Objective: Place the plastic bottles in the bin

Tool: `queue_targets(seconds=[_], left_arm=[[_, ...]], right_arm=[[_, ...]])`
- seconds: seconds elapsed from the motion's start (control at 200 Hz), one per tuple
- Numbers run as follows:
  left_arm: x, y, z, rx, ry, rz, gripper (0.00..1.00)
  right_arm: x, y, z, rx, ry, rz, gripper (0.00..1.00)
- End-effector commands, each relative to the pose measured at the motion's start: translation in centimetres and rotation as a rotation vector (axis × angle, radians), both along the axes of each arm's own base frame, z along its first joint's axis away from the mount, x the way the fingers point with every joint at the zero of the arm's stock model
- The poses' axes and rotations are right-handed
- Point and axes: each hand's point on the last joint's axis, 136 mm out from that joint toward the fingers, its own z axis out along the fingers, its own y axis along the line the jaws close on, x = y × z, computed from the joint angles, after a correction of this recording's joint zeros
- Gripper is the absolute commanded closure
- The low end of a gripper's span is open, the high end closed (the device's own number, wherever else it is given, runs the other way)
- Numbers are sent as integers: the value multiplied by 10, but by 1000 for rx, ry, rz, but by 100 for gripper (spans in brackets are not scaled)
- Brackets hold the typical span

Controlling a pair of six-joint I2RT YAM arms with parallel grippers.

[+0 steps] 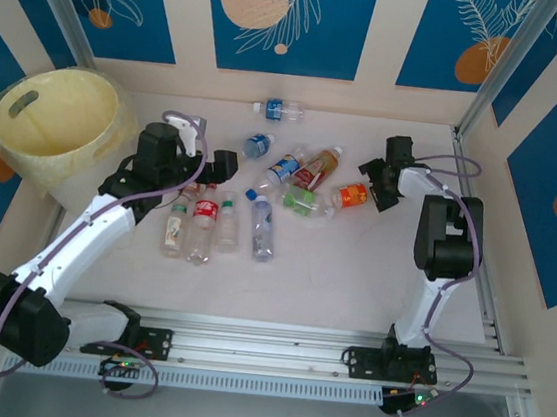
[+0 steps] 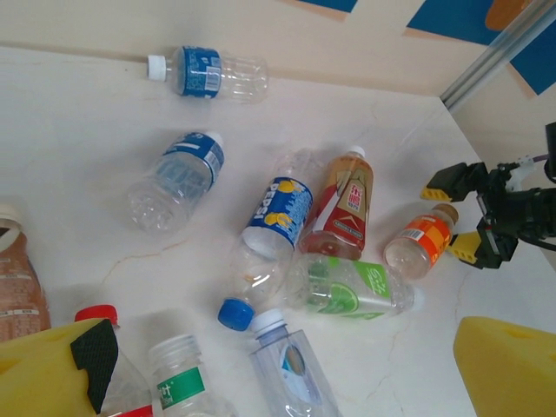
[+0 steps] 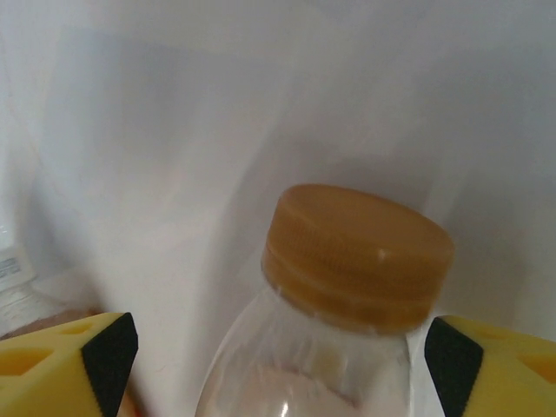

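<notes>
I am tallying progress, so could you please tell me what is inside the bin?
The bin shows only its pale-yellow inner wall and a slot handle; nothing lies in the visible part. Its near wall covers part of the bottom.

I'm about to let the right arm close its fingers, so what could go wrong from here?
1. The right gripper stands open around the orange-labelled bottle at its slim neck under the cap; gripped there, the lying bottle may swing or slip out.
2. The green-labelled bottle lies close beside it and may get knocked.
3. The bin sits at the far left, past the left arm, so carrying the bottle across risks a clash.
</notes>
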Motion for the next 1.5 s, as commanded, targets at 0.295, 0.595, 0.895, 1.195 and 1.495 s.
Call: queue_targets(seconds=[0.295,0.595,0.895,1.195,1.495], left_arm=[[3,-1,-15,9,48,15,0],[2,-19,-20,-54,125,-56,0],[-7,-38,-26,-125,138,-162,0],[-11,-59,-53,-174,193,-211,0],[-27,-112,-88,-95,281,-336,0]], right_arm=[[-9,8,-13,55,-22,68,36],[-31,2,11,19,-123,116,62],[-55,9,43,-14,-298,222,73],[-85,44,70,16,-455,329,72],[-104,106,110,4,-649,473,72]])
